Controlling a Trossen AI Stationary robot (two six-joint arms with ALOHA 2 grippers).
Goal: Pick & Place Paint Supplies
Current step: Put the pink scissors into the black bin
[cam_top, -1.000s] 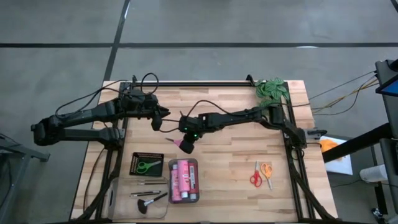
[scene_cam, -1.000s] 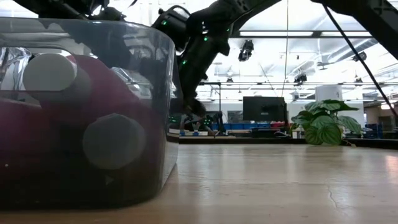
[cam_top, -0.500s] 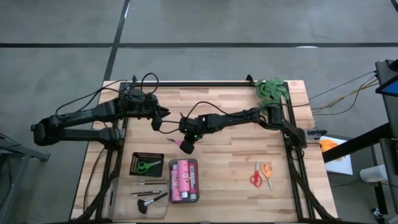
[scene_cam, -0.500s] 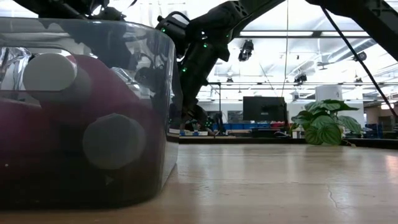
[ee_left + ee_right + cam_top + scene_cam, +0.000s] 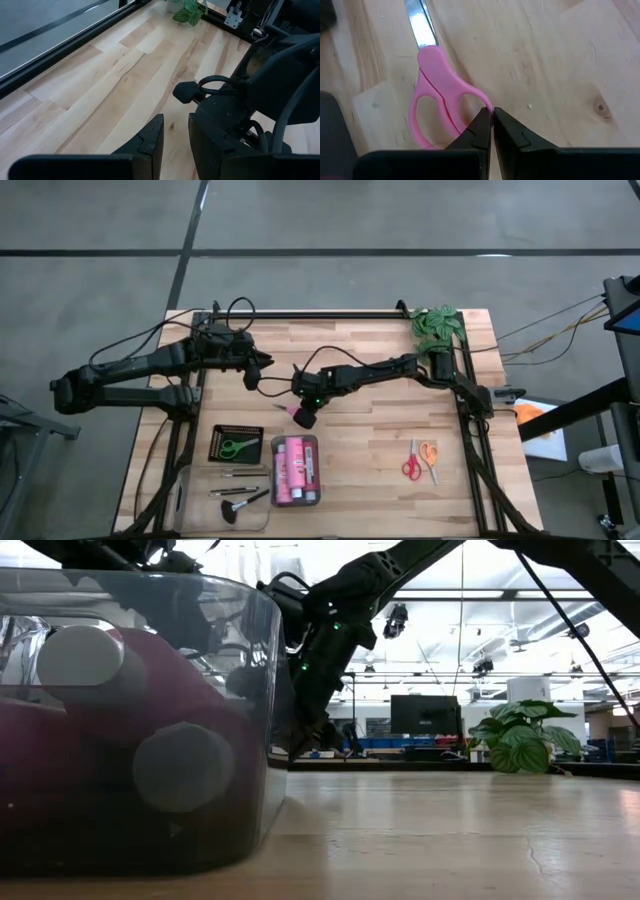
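Pink-handled scissors [image 5: 437, 95] hang at the fingertips of my right gripper [image 5: 492, 114], which is shut on them just above the wood at the table's middle [image 5: 302, 416]. My left gripper [image 5: 175, 137] waits open over the far left of the table [image 5: 264, 364], with nothing between its fingers. Green-handled scissors [image 5: 236, 446] lie in a black tray. Pink paint bottles [image 5: 295, 470] lie on their sides in a clear tray. Thin brushes and a fluffy black-tipped brush [image 5: 238, 502] lie beside it. Red and orange scissors [image 5: 421, 461] lie on the wood at the near right. My right gripper pinches the rim of one pink finger loop [image 5: 482, 101] between its two fingertips. The fingers slant down, coming from the table's right. The blades [image 5: 420, 27] point away from the fingers. I cannot tell whether the scissors touch the wood.
A green leafy plant [image 5: 437, 324] stands at the far right corner. The clear tray's wall [image 5: 140, 720] fills the low view's left half, with the right arm [image 5: 320, 650] coming down behind it. Bare wood lies between the trays and the red and orange scissors.
My right gripper has sunk toward the table and a little toward its near edge, staying shut on the pink scissors, which have come down with it.
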